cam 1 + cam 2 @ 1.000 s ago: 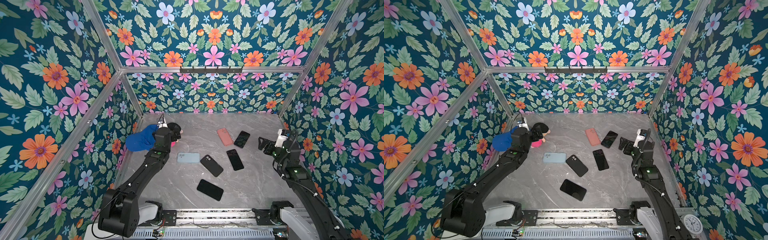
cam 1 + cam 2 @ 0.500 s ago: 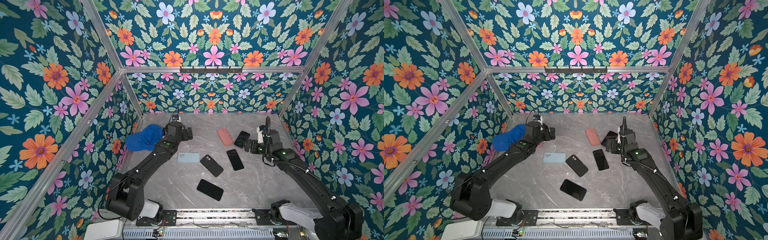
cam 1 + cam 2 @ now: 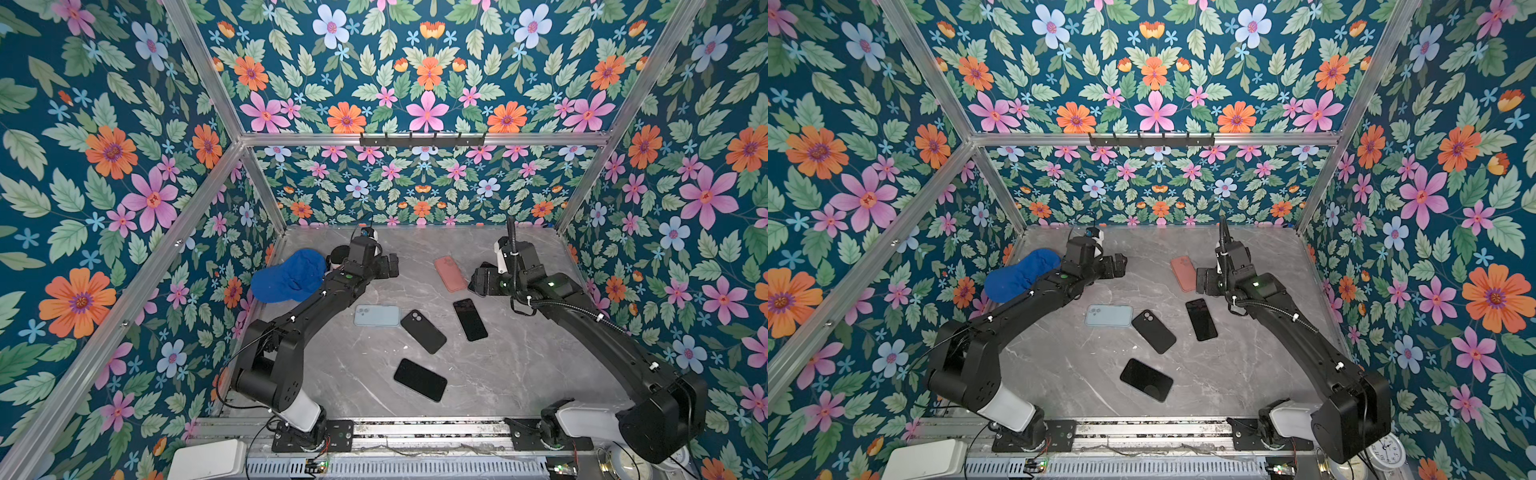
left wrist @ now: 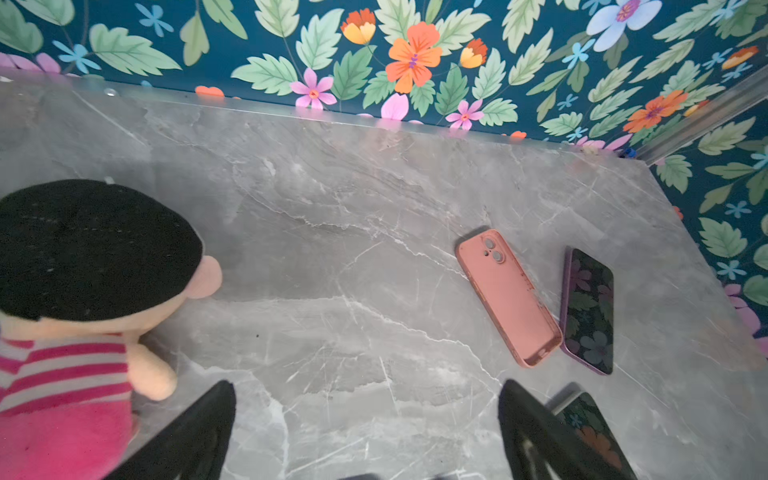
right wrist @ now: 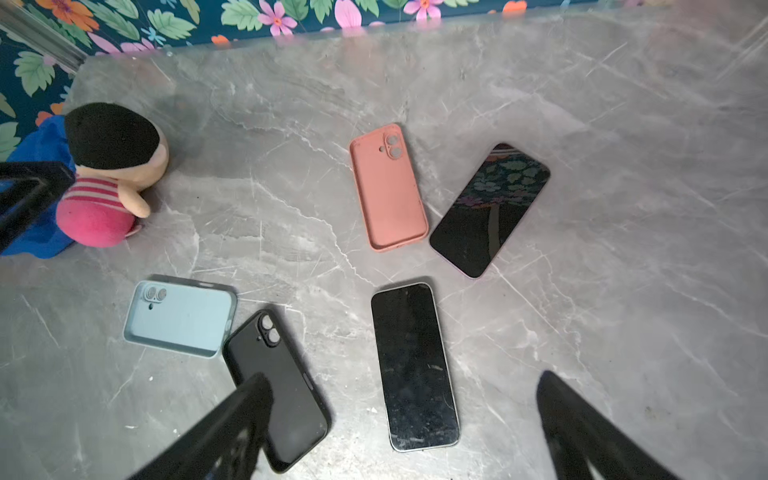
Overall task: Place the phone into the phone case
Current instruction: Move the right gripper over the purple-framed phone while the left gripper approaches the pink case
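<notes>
Nothing done yet: silver-edged phone (image 5: 415, 365) lies outside pink case (image 5: 388, 187); left gripper (image 4: 365, 386) and right gripper (image 5: 402, 376) hang open, empty

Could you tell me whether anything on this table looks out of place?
Yes: a blue cap and a plush doll sit near the far left corner of the table, and neither belongs to a phone-and-case job. The phones and cases lie scattered at mixed angles, none visibly damaged.
</notes>
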Robot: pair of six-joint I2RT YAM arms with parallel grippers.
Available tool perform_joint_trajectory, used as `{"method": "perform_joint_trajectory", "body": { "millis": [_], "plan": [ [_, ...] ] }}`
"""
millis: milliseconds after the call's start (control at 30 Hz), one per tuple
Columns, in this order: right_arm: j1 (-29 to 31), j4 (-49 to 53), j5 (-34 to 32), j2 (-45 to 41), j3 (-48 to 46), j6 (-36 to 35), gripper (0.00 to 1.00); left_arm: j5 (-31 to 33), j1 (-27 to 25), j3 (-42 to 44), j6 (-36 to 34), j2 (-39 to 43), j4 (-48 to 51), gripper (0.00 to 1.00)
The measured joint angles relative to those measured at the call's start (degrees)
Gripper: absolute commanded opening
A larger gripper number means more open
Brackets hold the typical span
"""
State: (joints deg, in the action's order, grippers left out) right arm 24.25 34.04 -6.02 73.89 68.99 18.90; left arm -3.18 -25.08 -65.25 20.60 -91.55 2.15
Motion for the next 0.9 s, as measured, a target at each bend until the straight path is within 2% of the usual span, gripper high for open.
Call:
{"method": "perform_joint_trajectory", "body": {
  "millis": [200, 533, 633, 767, 900],
  "plan": [
    [3.91, 3.89, -5.11, -2.97, 2.84, 0.63, 0.99, -1.27, -0.15, -1.92, 0.00, -1.95, -0.02, 1.00],
    [4.11, 4.96, -8.11, -4.11, -4.17, 2.03, 0.99, -4.37, -0.24, -2.16, -0.02, -2.21, -0.24, 1.00],
    [2.27, 4.20, -7.74, -3.78, -5.70, 1.84, 0.99, -5.49, -0.26, -1.14, -0.09, -1.09, -0.42, 1.00],
    [-3.10, 3.21, -7.02, -4.79, -7.34, 1.38, 0.99, -6.14, -0.26, 0.04, -0.50, 0.26, -0.55, 1.00],
    [-5.60, 3.41, -6.27, -5.99, -4.90, 0.11, 0.99, -7.15, -0.26, 0.28, -1.09, 0.61, -0.81, 1.00]
  ]
}}
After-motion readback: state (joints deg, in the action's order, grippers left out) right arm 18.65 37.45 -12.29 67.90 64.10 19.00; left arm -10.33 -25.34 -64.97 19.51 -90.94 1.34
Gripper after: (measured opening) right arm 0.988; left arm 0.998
